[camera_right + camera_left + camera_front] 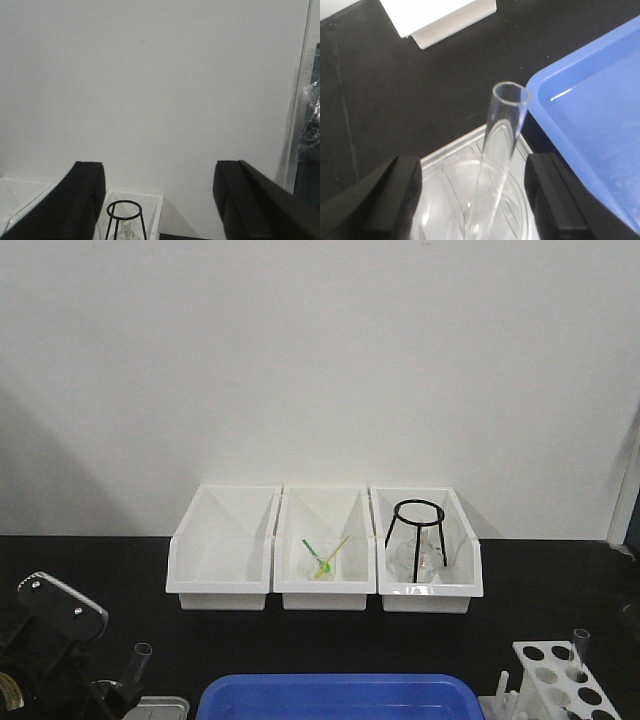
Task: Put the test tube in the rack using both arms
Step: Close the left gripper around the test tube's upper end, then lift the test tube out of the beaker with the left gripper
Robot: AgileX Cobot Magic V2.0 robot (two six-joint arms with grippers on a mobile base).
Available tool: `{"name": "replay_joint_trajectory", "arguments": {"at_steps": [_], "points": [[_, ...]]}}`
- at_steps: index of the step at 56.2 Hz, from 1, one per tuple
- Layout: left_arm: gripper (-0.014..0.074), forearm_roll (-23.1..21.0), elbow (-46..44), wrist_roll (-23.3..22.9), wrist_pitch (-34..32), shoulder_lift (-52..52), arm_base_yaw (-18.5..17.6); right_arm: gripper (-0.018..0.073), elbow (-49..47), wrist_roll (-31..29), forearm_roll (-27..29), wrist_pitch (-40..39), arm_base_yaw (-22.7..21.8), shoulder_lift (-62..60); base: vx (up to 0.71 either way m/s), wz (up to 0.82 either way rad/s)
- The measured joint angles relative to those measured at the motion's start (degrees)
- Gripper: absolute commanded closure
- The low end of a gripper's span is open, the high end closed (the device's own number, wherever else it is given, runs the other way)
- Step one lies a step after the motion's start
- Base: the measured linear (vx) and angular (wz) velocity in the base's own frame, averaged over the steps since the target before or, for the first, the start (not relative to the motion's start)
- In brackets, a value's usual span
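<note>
Spread wide, the left end effector (474,200) straddles the test tube (505,125) leaning in a beaker (440,200); centre, then pinch gently below its rim; the right end effector (159,200) is spread and empty too.

The left arm (40,660) sits low in the bottom left corner of the front view, its black housing (62,606) tilted. The left claw (474,170) points downward with both fingers wide apart. The right claw (160,172) is raised and faces level forward, its fingers also wide apart.
</note>
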Motion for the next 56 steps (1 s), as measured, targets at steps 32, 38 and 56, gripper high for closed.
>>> {"name": "replay_joint_trajectory", "arguments": {"at_steps": [32,38,56], "points": [[0.0251,0.0,0.0,0.0,-13.3,7.6,-1.6,0.0048,0.0,-0.1,0.0,0.0,0.0,0.0,0.0,0.0],[0.0412,0.0,0.0,0.0,-13.7,7.6,-1.6,0.0048,0.0,-0.1,0.0,0.0,0.0,0.0,0.0,0.0],[0.0603,0.0,0.0,0.0,-13.8,7.5,-1.6,0.0048,0.0,-0.1,0.0,0.0,0.0,0.0,0.0,0.0]]}}
